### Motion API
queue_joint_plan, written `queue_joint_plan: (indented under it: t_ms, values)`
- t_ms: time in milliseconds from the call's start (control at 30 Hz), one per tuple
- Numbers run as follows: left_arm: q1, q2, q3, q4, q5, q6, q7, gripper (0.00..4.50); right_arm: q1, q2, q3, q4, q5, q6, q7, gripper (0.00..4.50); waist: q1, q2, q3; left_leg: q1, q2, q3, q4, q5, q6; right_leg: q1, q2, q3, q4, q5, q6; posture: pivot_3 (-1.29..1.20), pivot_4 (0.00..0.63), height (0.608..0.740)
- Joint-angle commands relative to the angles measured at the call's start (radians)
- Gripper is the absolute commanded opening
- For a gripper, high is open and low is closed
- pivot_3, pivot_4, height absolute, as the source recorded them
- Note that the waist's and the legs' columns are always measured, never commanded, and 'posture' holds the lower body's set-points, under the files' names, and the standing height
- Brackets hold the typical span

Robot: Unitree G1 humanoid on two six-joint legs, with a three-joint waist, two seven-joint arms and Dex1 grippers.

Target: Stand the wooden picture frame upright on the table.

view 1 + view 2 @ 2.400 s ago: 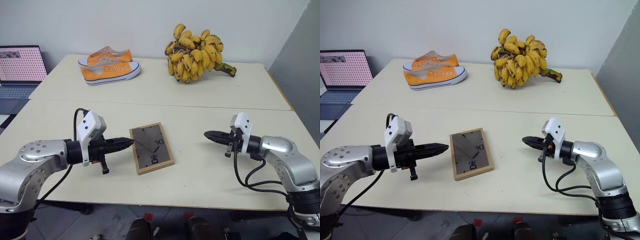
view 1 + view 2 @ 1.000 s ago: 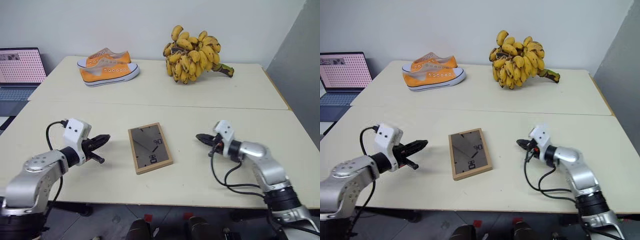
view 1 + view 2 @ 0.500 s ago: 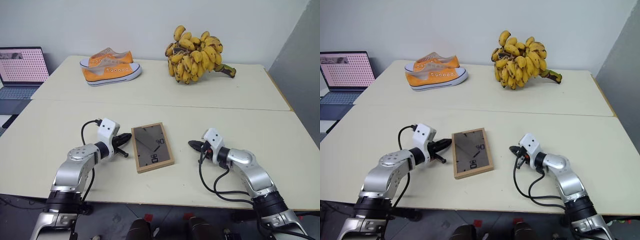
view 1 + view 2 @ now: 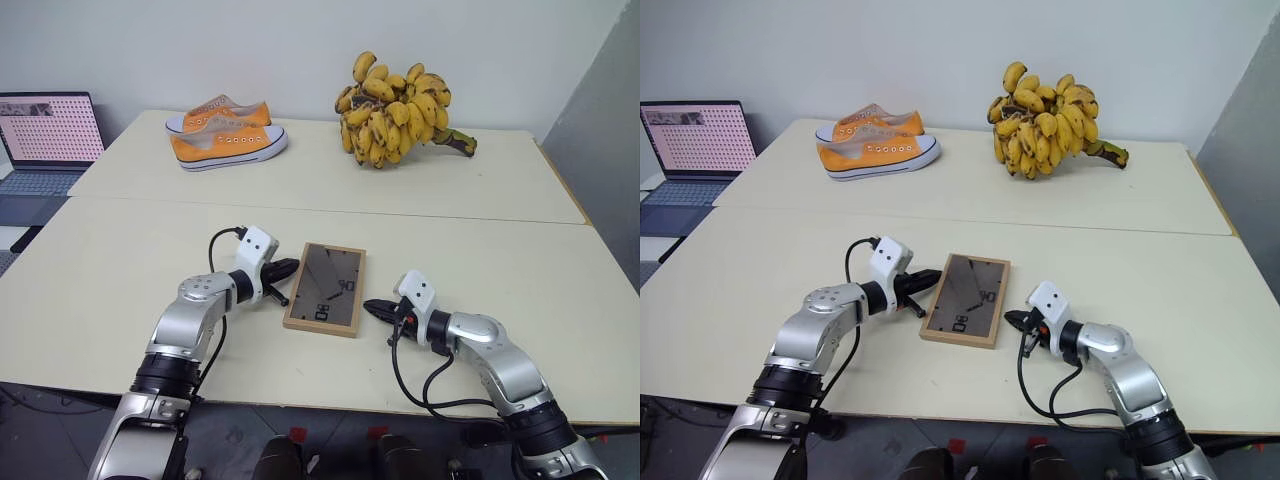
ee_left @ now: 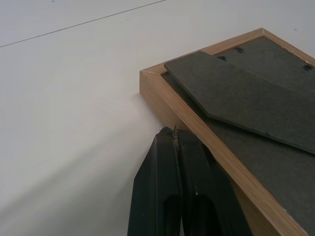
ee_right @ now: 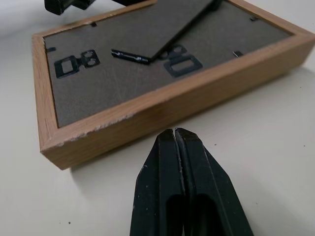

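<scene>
Wooden picture frame (image 4: pixel 325 288) lies flat on the near half of the worktop (image 4: pixel 120 260), dark grey back face up, prop stand folded flat against it, black marks visible on the backing. It sits slightly skewed, long sides running roughly 1 to 7 o'clock in the head views. Left pincer (image 4: pixel 292 266) at the frame's 9 o'clock side, near the far left corner, fingers pressed together, holding nothing; in the left wrist view (image 5: pixel 173 135) its tip is right against the wooden side edge, appears touching, just short of the corner. Right pincer (image 4: pixel 369 306) at the frame's 3 o'clock side, near the near right corner, fingers also pressed together, empty; in the right wrist view (image 6: pixel 174 132) its tip is just beside the frame's long wooden edge, contact cannot be told. Both pincers low over the worktop, pointing inward at the frame from opposite sides. Farther back on the worktop: pair of orange sneakers (image 4: pixel 226 135) at about 11 o'clock from the frame, bunch of bananas (image 4: pixel 395 110) at about 1 o'clock, well apart from the frame. Open laptop (image 4: pixel 45 140) off the worktop's far left end.
</scene>
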Motion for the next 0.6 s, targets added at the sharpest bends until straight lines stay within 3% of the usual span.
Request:
queue_joint_plan:
  t_ms: [33, 133, 367, 500, 600]
  values:
    - [-0.031, -0.022, -0.007, 0.004, 0.011, -0.029, -0.015, 0.05, -0.011, 0.013, -0.019, -0.038, 0.020, 0.008, -0.014, 0.04, 0.000, 0.000, 0.000, 0.000, 0.000, 0.000, 0.000, 0.000, 0.000, 0.000, 0.000, 0.000, 0.000, 0.000, 0.000, 0.00, 0.150, 0.740]
    - [-0.025, -0.020, -0.004, -0.011, 0.008, -0.022, -0.025, 0.05, -0.020, 0.016, -0.025, -0.025, 0.012, 0.004, -0.024, 0.04, 0.000, 0.000, 0.000, 0.000, 0.000, 0.000, 0.000, 0.000, 0.000, 0.000, 0.000, 0.000, 0.000, 0.000, 0.000, 0.00, 0.150, 0.740]
    - [0.047, 0.150, 0.006, -0.149, 0.011, 0.108, -0.114, 0.05, -0.019, -0.030, -0.055, -0.012, 0.008, -0.016, -0.009, 0.04, -0.006, 0.000, 0.000, 0.000, 0.000, 0.000, 0.000, 0.000, 0.000, 0.000, 0.000, 0.000, 0.000, 0.000, 0.000, 0.00, 0.150, 0.740]
    - [0.062, 0.267, 0.057, -0.259, -0.080, 0.284, -0.192, 0.05, -0.011, -0.068, -0.072, -0.006, 0.008, -0.033, 0.010, 0.04, -0.013, 0.000, 0.000, 0.000, 0.000, 0.000, -0.001, 0.000, 0.000, 0.000, 0.000, 0.000, 0.000, 0.000, 0.000, 0.00, 0.150, 0.740]
    - [0.024, 0.300, 0.099, -0.300, -0.177, 0.493, -0.198, 0.05, -0.010, -0.095, -0.083, 0.006, 0.007, -0.050, 0.024, 0.04, -0.013, 0.000, 0.000, 0.000, 0.000, 0.000, 0.000, 0.000, 0.000, 0.000, 0.000, 0.000, 0.000, 0.000, 0.000, 0.00, 0.150, 0.740]
